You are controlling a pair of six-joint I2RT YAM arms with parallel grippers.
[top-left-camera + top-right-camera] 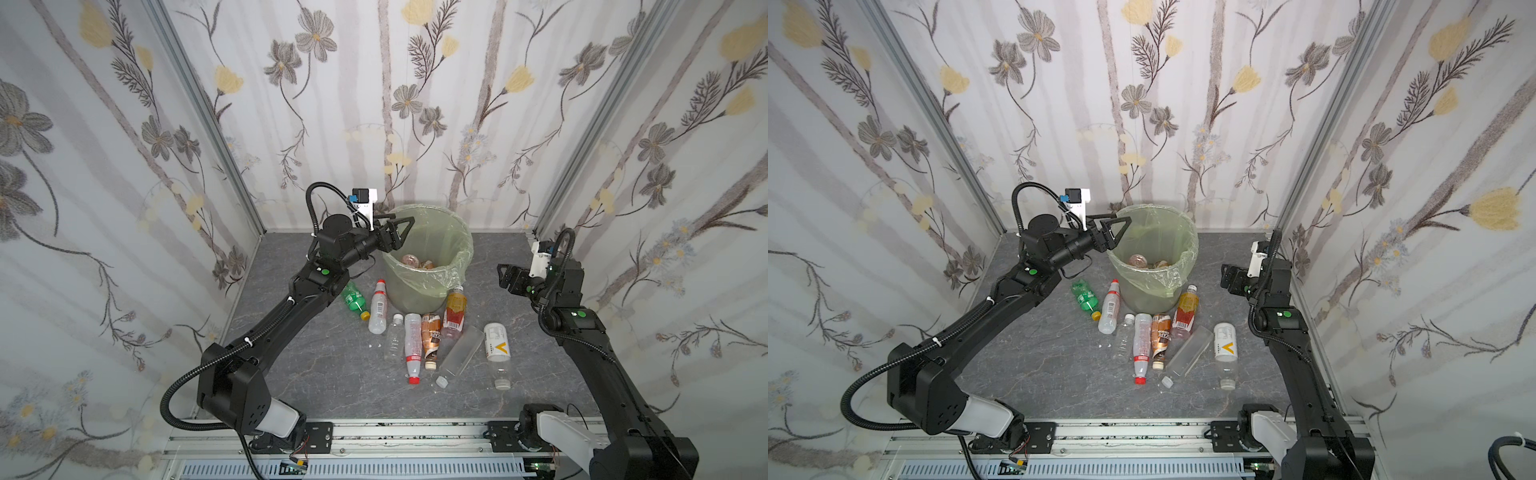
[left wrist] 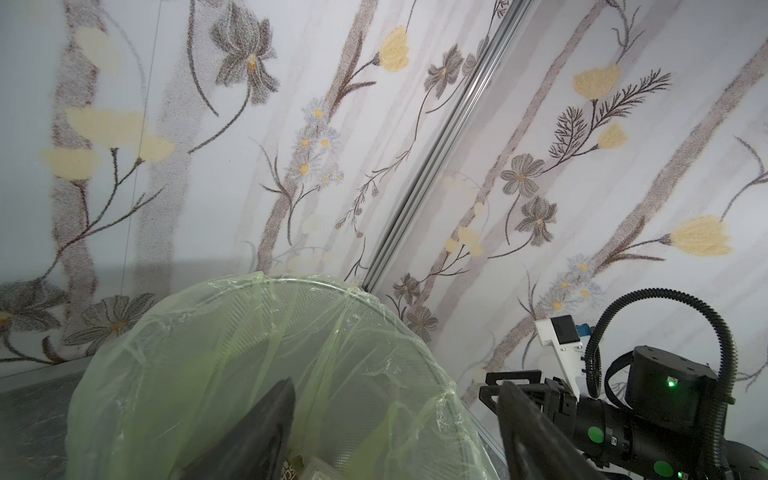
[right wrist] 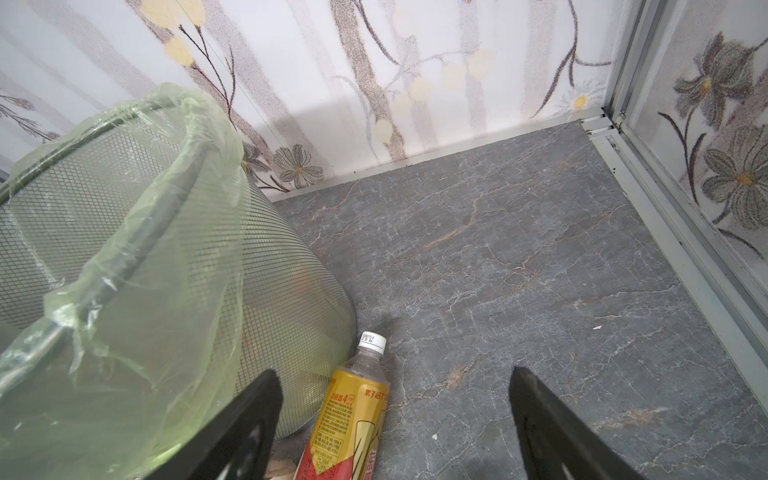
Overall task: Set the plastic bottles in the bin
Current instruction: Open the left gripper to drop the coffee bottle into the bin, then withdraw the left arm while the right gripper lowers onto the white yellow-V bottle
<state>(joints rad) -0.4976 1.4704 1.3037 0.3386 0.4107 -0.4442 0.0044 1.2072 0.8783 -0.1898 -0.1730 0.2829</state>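
The left gripper hovered over the bin's left rim, jaws parted and empty. A few plastic bottles lay inside, most before it. The right gripper gaped wide, holding nothing.

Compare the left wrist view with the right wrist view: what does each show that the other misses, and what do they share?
Only the left wrist view: the left gripper, jaws apart and empty, over the bin mouth, looking into its green liner, with the right arm beyond the rim.
Only the right wrist view: the right gripper, open and empty, and a yellow-and-red labelled bottle with a white cap lying on the floor beside the bin's base.
Both: the mesh bin with its green liner, the floor and the floral wall.
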